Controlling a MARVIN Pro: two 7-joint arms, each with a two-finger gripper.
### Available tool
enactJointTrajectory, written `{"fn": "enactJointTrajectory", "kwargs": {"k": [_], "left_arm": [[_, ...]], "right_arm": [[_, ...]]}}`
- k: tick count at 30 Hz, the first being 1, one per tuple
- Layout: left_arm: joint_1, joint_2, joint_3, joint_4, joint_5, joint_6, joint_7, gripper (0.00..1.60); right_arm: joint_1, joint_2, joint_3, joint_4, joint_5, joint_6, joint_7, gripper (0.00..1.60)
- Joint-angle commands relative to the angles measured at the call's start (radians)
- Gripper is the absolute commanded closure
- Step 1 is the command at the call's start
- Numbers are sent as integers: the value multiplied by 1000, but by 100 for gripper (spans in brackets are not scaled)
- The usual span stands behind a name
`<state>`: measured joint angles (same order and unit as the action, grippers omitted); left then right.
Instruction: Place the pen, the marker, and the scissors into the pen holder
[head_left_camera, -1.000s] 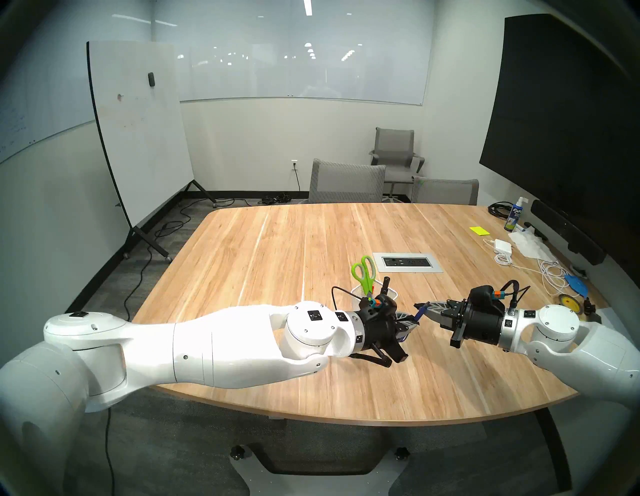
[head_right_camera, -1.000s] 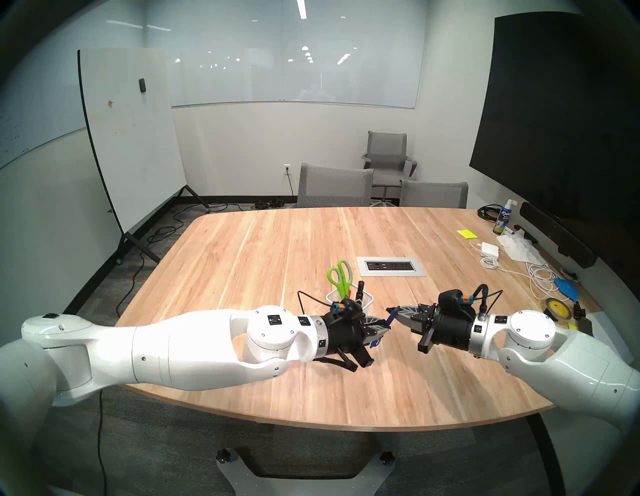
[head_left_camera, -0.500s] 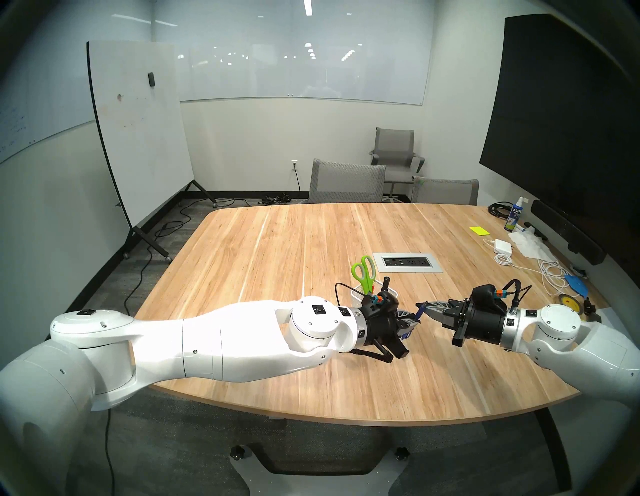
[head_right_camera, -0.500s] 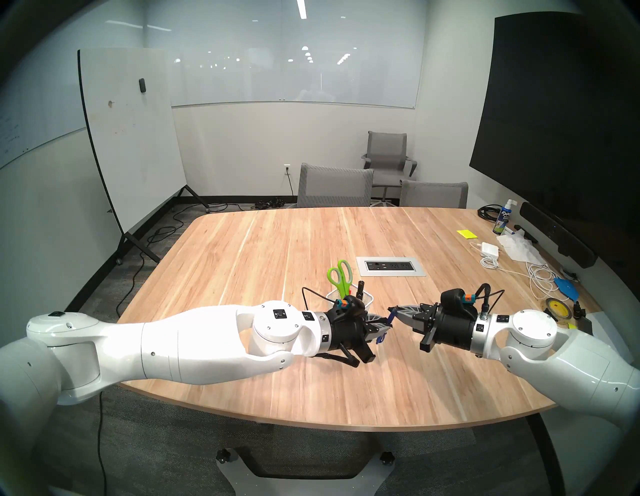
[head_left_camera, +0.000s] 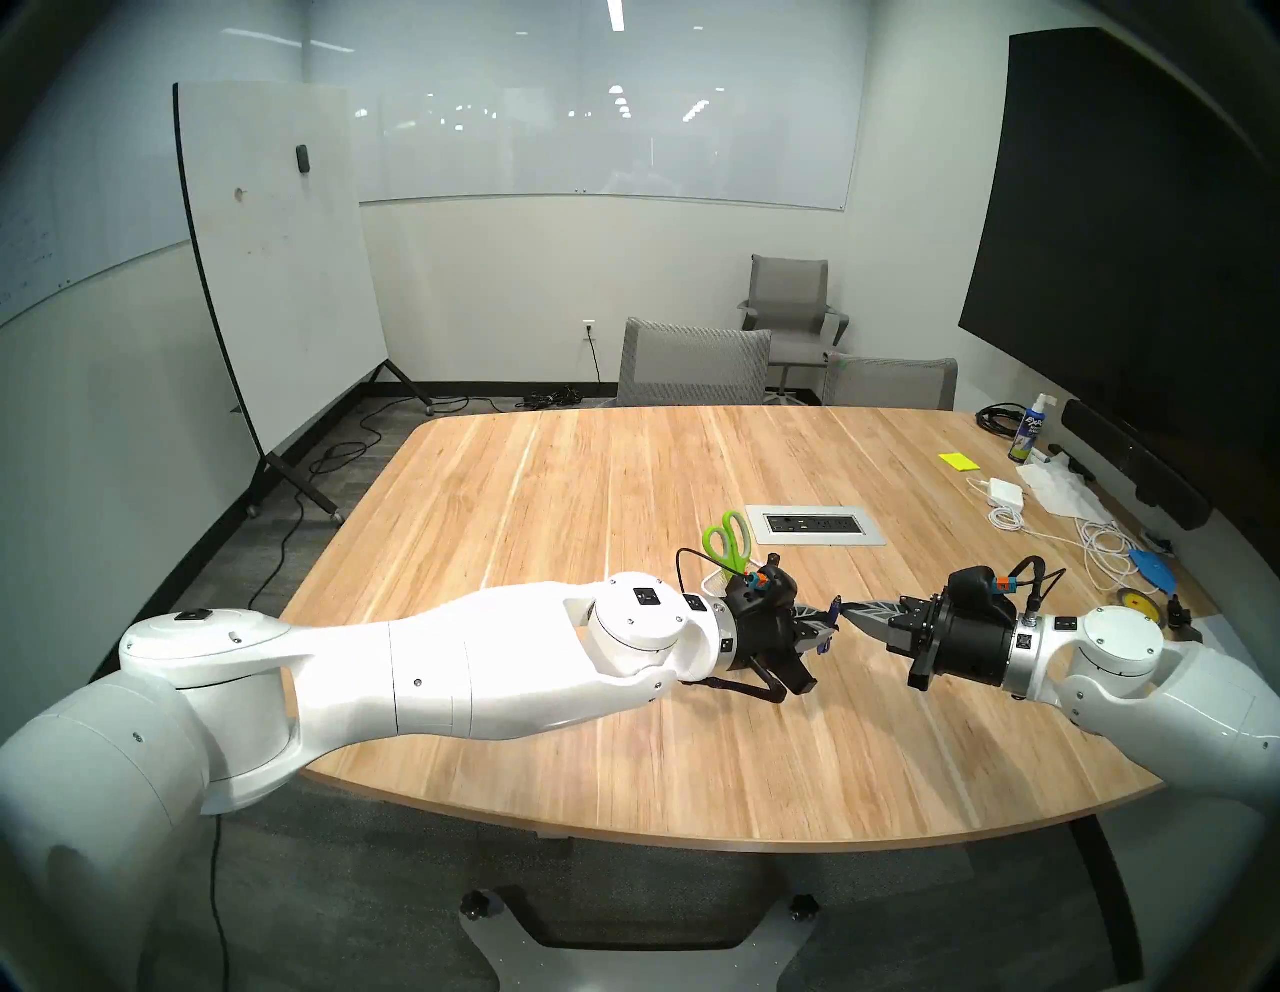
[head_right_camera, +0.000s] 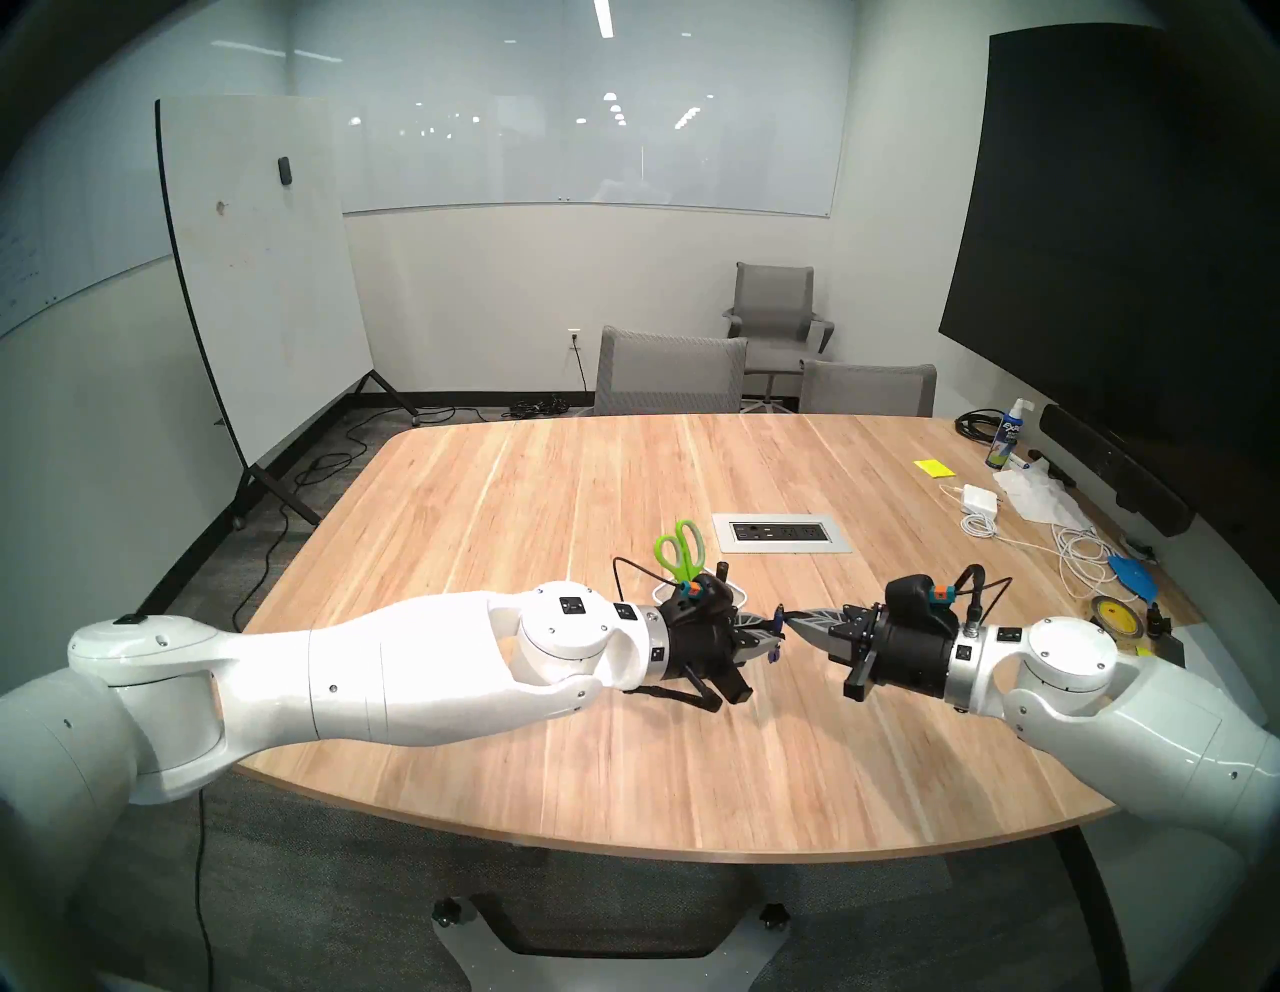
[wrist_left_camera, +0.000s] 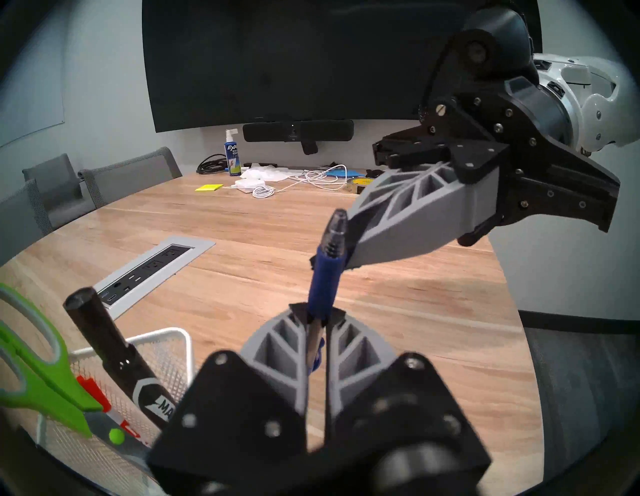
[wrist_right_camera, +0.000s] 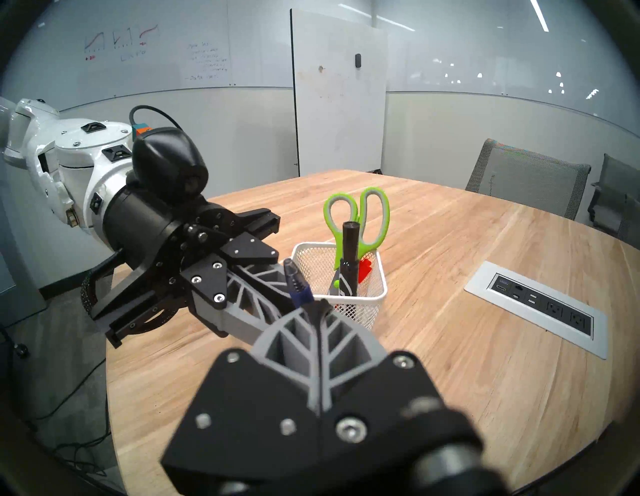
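The table (head_left_camera: 623, 499) is pale wood with streaky grain and a soft satin sheen. The pen holder (wrist_right_camera: 374, 294) is white-coated wire mesh, fine and matt. The scissors (wrist_right_camera: 346, 221) have smooth lime-green plastic loops lined in grey, with dull metal blades. The marker (wrist_left_camera: 114, 350) is glossy black plastic. The pen (wrist_left_camera: 323, 287) shows a matt blue grip and a clear plastic end. Each claw, left (wrist_left_camera: 316, 320) and right (wrist_right_camera: 317, 308), has matt grey ribbed plastic fingers on black plates

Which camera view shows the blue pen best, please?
The left wrist view shows the pen best: large, sharp, clamped between the shut left gripper. The right wrist view shows only its clear tip and blue grip. In both head views it is a tiny blue sliver.
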<state>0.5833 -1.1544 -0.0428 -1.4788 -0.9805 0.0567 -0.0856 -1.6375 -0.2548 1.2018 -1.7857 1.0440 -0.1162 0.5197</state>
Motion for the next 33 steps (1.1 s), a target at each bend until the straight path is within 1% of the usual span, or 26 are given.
{"fn": "enactJointTrajectory", "kwargs": {"k": [1, 7, 8, 10, 11, 15, 16, 17, 19, 20, 21, 24, 27, 28, 31, 32, 33], "left_arm": [[-23, 4, -26, -66, 4, -7, 24, 160], [-22, 66, -23, -168, 0, 21, 63, 160], [-22, 64, -21, -162, 1, 15, 54, 160], [-20, 92, -19, -211, -2, 34, 78, 160], [-20, 89, -17, -202, -1, 28, 70, 160], [-14, 138, -14, -272, -6, 55, 105, 160], [-12, 173, -16, -331, -8, 80, 143, 160], [-14, 166, -16, -308, -8, 70, 122, 160], [-15, 177, -17, -321, -10, 74, 126, 160], [-17, 201, -18, -353, -13, 88, 140, 160], [-17, 201, -18, -353, -13, 88, 140, 160], [-15, 234, -19, -393, -18, 107, 163, 160], [-11, 284, -21, -455, -25, 132, 204, 160], [-11, 284, -21, -455, -25, 132, 204, 160], [-12, 318, -25, -492, -33, 146, 229, 160], [-12, 345, -30, -529, -40, 160, 256, 160], [-12, 345, -30, -529, -40, 160, 256, 160]], "right_arm": [[9, -1, 6, -1, 0, 0, -3, 160], [7, -2, 4, -2, -5, 0, -12, 160], [7, -2, 4, -2, -5, 0, -13, 160], [8, -4, 3, -2, -7, 0, -16, 160], [8, -5, 3, -2, -8, 0, -18, 160], [9, -5, 1, -3, -10, 0, -25, 160], [10, -5, 0, -3, -11, 0, -28, 160], [9, -4, 0, -4, -12, 0, -30, 160], [9, -4, 0, -4, -13, 0, -32, 160], [11, -7, -2, -3, -19, 1, -38, 160], [11, -7, -2, -3, -19, 1, -38, 160], [10, -9, -5, -4, -27, 0, -45, 160], [8, -10, -9, -9, -43, -1, -54, 160], [8, -10, -9, -9, -43, -1, -54, 160], [8, -10, -12, -14, -54, 2, -59, 160], [8, -11, -12, -17, -63, -1, -65, 147], [8, -11, -12, -17, -63, -1, -65, 147]]}}
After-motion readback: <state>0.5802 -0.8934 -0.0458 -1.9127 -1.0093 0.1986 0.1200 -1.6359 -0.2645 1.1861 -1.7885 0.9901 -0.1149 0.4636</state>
